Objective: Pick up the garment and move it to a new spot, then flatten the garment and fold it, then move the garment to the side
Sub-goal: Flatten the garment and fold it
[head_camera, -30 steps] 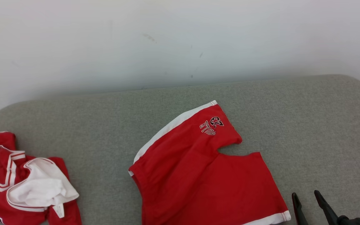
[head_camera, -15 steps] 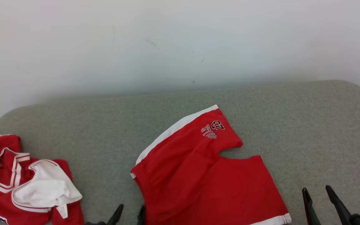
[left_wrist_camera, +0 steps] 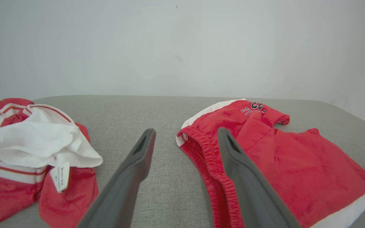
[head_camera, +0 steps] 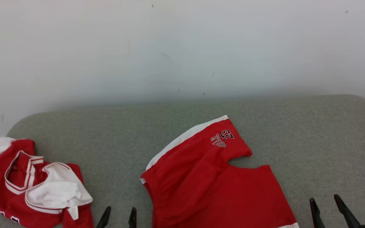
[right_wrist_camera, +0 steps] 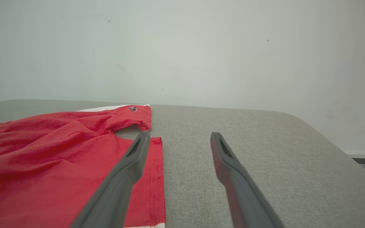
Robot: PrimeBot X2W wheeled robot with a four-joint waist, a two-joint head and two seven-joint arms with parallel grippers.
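Note:
A pair of red shorts (head_camera: 214, 186) with white side stripes and a small black logo lies spread on the grey cushion (head_camera: 312, 142), waistband toward the left. My left gripper (head_camera: 121, 209) stands open just left of the waistband, with nothing between its fingers. In the left wrist view the left gripper (left_wrist_camera: 185, 131) points at the elastic waistband edge of the shorts (left_wrist_camera: 296, 164). At the shorts' right side my right gripper (head_camera: 324, 199) is open and empty. The right wrist view has the right gripper (right_wrist_camera: 180, 135) over the bare cushion just right of the shorts (right_wrist_camera: 59, 158).
A crumpled red and white jersey (head_camera: 40, 186) lies at the cushion's left end, also seen as the jersey (left_wrist_camera: 30, 148) with a care tag hanging. A pale wall (head_camera: 182, 47) rises right behind the cushion. Bare grey fabric stretches to the right of the shorts.
The head camera has tilted, so the whole picture sits lower. My left gripper has come into view at the bottom edge, open. The shorts and jersey lie as before.

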